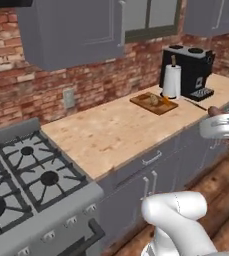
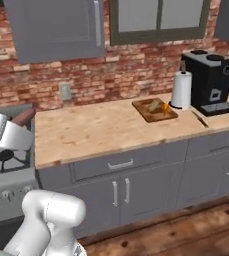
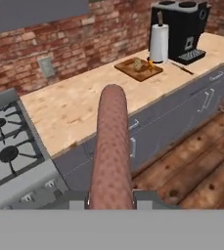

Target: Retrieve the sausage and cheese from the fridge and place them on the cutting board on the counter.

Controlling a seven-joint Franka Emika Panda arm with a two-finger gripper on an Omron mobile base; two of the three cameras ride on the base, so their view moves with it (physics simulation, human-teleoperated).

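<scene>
One sausage [image 3: 112, 146] in gripper [image 3: 111, 199].

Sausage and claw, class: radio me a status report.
Claw shut on sausage. Cutting board on counter, something small already on it. Nothing in the way.

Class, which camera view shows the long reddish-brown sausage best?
The hand view: the long reddish-brown sausage runs full length from the pincer upward. The right base view shows just one end beside the white arm; the left base view shows a small tip.

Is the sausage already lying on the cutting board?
No, the sausage sticks out from the gripper, away from the cutting board on the counter.
</scene>
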